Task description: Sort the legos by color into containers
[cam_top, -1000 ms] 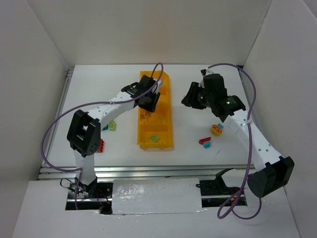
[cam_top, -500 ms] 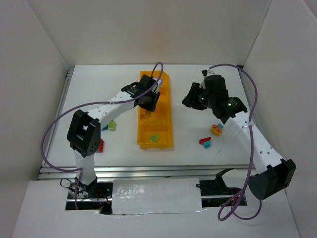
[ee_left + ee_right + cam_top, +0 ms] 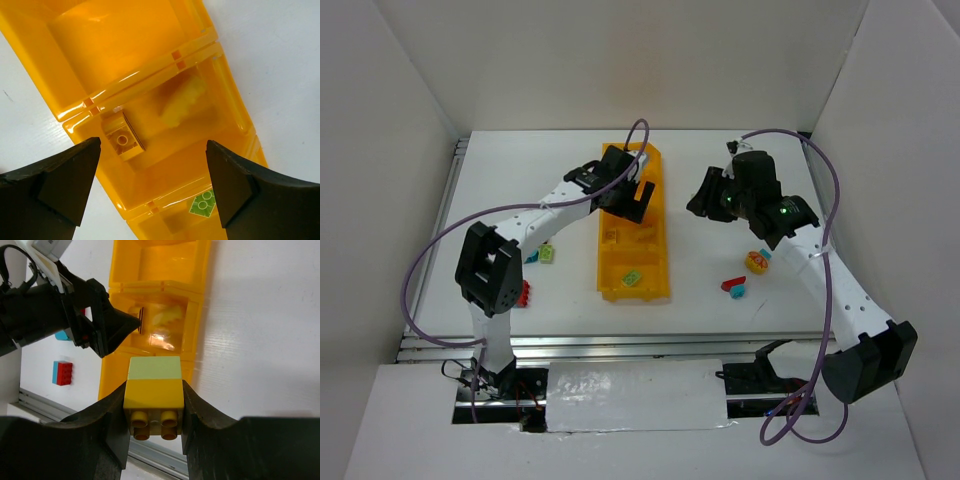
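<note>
Bin [image 3: 110,35] yellow-orange; yellow brick [image 3: 152,392]; pale-green brick [image 3: 154,368]; fingers [image 3: 100,450] black

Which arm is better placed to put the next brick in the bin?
Right. The right fingers grip a yellow-and-green brick near the bin; the left fingers hang open and empty over it.

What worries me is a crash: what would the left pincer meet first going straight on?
Likely the floor of the bin compartment below the left pincer, close beside a yellow lego; depth is unclear.
</note>
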You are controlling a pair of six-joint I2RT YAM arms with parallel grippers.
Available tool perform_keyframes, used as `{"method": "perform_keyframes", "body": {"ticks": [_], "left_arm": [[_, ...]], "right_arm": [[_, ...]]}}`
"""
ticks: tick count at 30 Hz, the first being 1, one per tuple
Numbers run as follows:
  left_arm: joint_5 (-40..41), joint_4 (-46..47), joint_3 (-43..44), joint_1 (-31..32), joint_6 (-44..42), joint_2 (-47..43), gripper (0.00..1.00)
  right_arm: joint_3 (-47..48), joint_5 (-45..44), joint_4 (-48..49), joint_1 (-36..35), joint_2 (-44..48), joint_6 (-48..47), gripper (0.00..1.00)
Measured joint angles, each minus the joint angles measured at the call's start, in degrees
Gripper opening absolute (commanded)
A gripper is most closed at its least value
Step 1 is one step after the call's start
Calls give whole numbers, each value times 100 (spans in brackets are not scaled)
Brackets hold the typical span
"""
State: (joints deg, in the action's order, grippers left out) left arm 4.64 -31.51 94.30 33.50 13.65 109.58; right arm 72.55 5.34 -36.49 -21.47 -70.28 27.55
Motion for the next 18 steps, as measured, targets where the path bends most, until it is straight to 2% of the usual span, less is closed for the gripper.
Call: {"method": "perform_keyframes", "body": {"ticks": [6, 10, 14, 18], "left_arm": [[-2, -140, 557, 0, 15, -7, 100], [-365, -144, 855, -17, 33, -232, 99], [-1825, 98, 780, -229, 341, -828, 100], [-3709, 1335, 4, -817, 1193, -1513, 100]], "right_arm": [[11, 376, 0, 7, -55, -20, 0], [46, 1215, 72, 120, -192, -37, 0], [66, 2531, 479, 339, -229, -42, 2], [61, 3995, 1075, 625, -247, 85, 6]]}}
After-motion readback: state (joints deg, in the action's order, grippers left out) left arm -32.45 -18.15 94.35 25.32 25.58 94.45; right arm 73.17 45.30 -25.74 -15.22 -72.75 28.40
